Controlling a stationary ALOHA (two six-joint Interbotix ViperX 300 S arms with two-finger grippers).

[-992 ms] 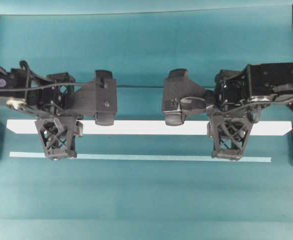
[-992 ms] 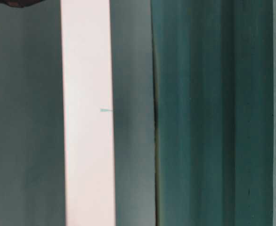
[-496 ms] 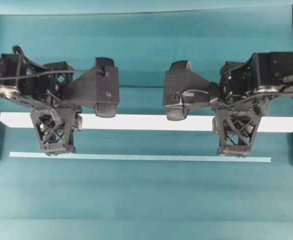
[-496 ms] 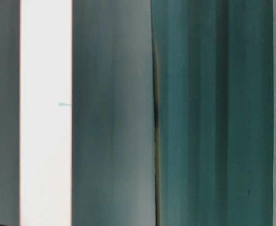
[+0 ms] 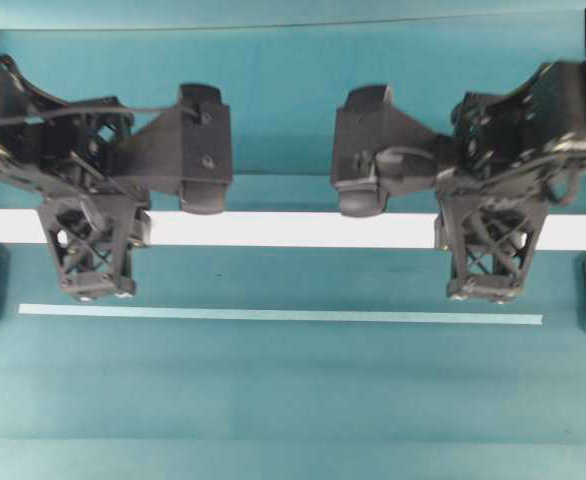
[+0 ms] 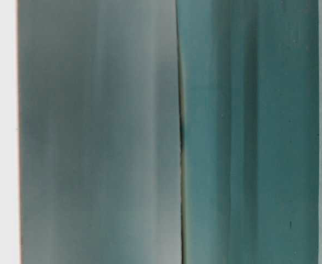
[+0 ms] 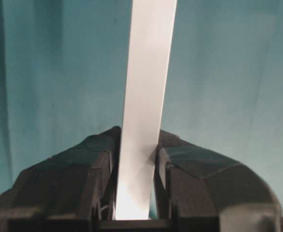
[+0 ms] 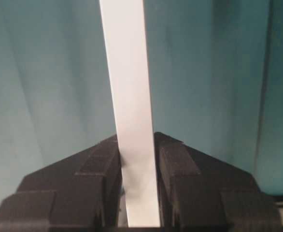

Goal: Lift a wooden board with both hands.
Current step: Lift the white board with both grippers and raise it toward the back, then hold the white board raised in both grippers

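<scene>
Long, flat white wooden board point(image 5: 293, 230) held level above the teal worktop point(image 5: 293, 400), parallel to its far edge, beyond the thin pale tape strip point(image 5: 273, 315). Left gripper point(image 7: 135, 193) and right gripper point(image 8: 137, 188) fingers clamped on board, one towards each end.

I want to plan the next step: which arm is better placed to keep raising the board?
Neither alone: left gripper and right gripper each clamp the wooden board near opposite ends, so both should rise together.
</scene>
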